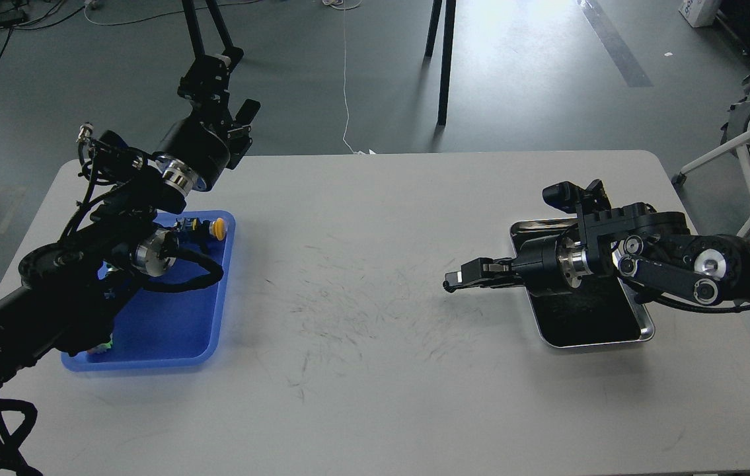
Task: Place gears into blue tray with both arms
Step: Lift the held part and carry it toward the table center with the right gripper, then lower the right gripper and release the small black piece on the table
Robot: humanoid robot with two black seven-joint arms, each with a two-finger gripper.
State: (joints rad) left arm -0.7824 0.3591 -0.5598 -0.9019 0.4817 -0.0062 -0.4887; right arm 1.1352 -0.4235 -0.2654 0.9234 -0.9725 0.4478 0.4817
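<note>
The blue tray lies at the table's left, partly covered by my left arm. My left gripper is raised beyond the table's far left edge, behind the tray; its fingers cannot be told apart against the dark stand legs. My right gripper reaches left over bare table, just left of the steel tray. Its fingers are close together, with a tiny dark piece, a gear, at their tips. Other gears do not stand out on the steel tray's dark bottom.
A small yellow-capped part sits in the blue tray's far corner and a green bit near its front left. The scuffed white table spans between the trays. Black stand legs rise from the floor behind.
</note>
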